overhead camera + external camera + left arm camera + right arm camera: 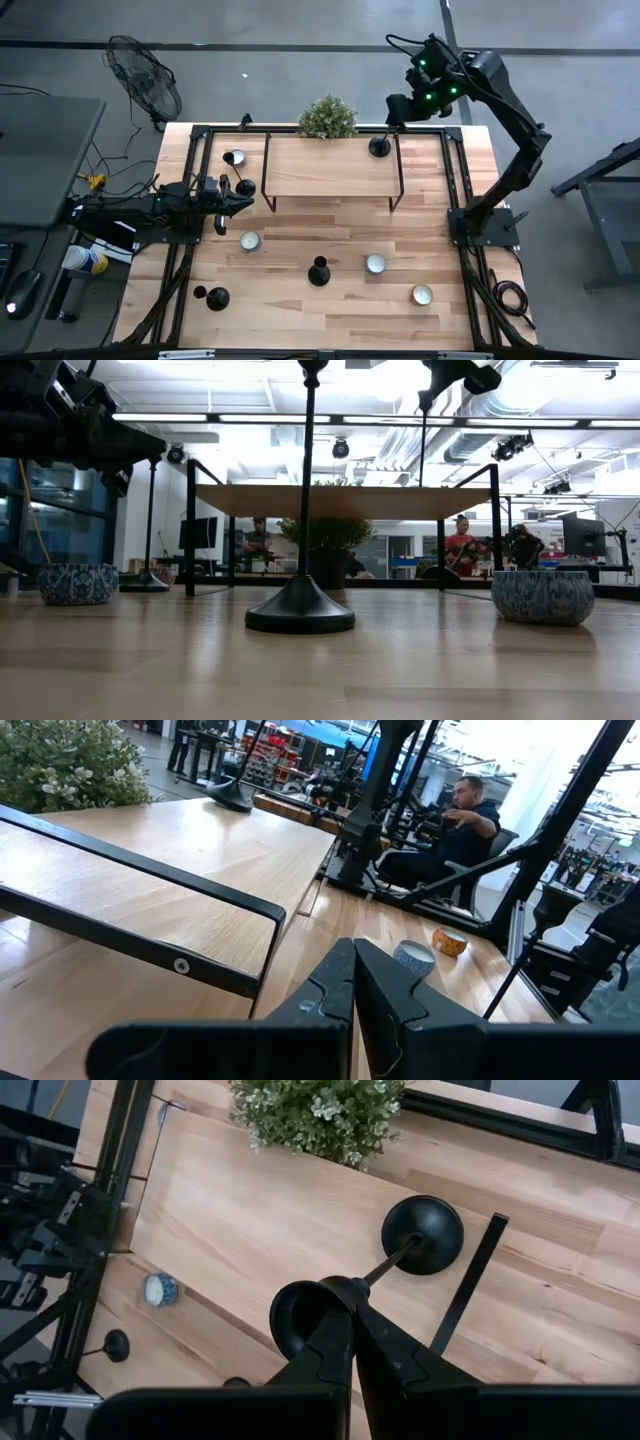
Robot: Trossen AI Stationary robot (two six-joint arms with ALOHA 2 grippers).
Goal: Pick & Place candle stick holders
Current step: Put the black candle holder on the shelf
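Observation:
One black candle stick holder (pixel 422 1235) is at the far right corner of the raised wooden shelf (pixel 330 168), with my right gripper (pixel 352 1305) shut at its top. A tall holder (pixel 318 272) stands on its base at the table's middle. Another (pixel 217 298) stands near the front left. A third (pixel 245 187) stands beside my left gripper (pixel 238 203), which waits shut at the table's left, touching nothing. My right gripper pinches the holder's thin stem at its upper end (pixel 368 1278), just below the cup (pixel 298 1318), between its two fingers. The fingers come slanting down from the far right. The base (pixel 430 1230) is at the shelf's top; whether it rests there or hangs just above, I cannot tell.
Several small patterned bowls sit on the table (pixel 249 241), (pixel 375 264), (pixel 422 294), and one (pixel 235 157) near the shelf's left end. A potted plant (pixel 327 118) stands behind the shelf. The shelf's black legs (pixel 398 185) rise from the table. People sit in the room beyond.

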